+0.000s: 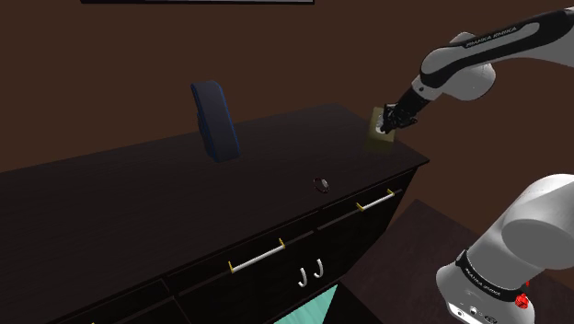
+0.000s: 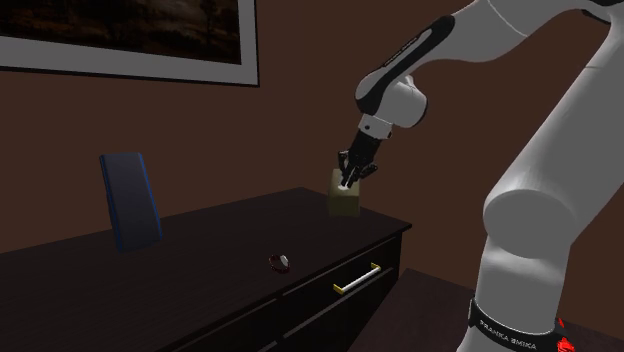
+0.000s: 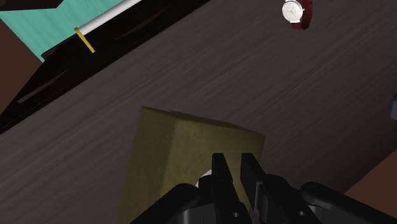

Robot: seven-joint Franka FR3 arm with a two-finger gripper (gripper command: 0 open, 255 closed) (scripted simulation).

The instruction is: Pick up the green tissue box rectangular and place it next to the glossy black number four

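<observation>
An olive-green tissue box [image 1: 377, 134] [image 2: 345, 204] [image 3: 172, 153] stands at the end of a dark wooden dresser [image 1: 138, 212], on the shoulder view's right. My black gripper [image 1: 394, 121] [image 2: 347, 180] [image 3: 235, 173] comes down on the box's top. Its fingers stand almost together, clasping the top where a bit of white tissue shows. Whether the box's base touches the dresser I cannot tell. A dark blue upright slab [image 1: 214, 121] [image 2: 131, 200] stands far along the dresser's back edge, well apart from the box.
A wristwatch [image 1: 320, 185] [image 2: 280, 262] [image 3: 296, 11] with a white face lies near the dresser's front edge, between box and slab. Drawer handles [image 1: 257, 259] [image 2: 355, 278] line the front. A brown wall rises behind, with a framed picture [image 2: 130, 40].
</observation>
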